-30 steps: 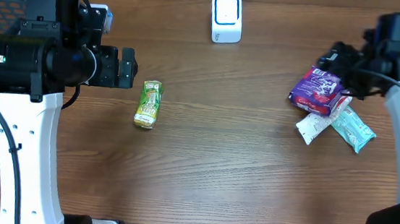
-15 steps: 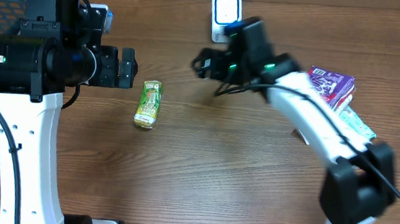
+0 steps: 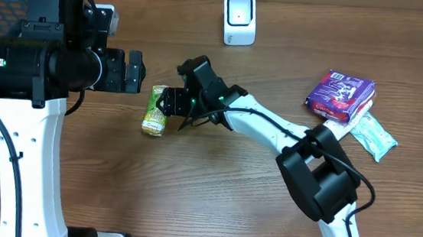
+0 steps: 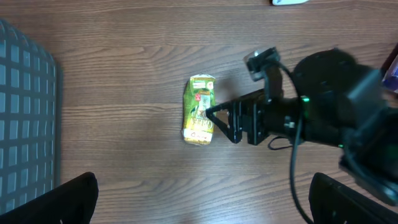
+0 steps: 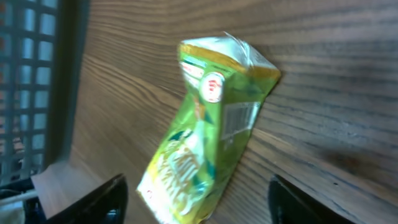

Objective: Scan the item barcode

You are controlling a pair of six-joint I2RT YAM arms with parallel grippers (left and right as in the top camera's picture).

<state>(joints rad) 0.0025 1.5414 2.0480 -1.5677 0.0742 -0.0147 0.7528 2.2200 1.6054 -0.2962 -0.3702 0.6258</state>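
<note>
Overhead: the green snack packet (image 3: 157, 110) lies flat on the table (image 3: 212, 203), left of centre, with its long axis running near to far. The right gripper (image 3: 168, 99) sits just beside the packet's right edge, jaws parted and empty, so the right arm is the nearer one. The left gripper (image 3: 133, 72), spread wide and holding nothing, hangs just far-left of the packet. The white scanner (image 3: 239, 19) stands well apart, at the far side and to the right.

Left wrist: the right gripper points at the packet from the right, square to its long axis. Whether a tip touches it I cannot tell.

Right wrist: the packet lies between the two fingers (image 5: 99, 199), both clear of it. Closing would likely pinch its narrow width.
</note>
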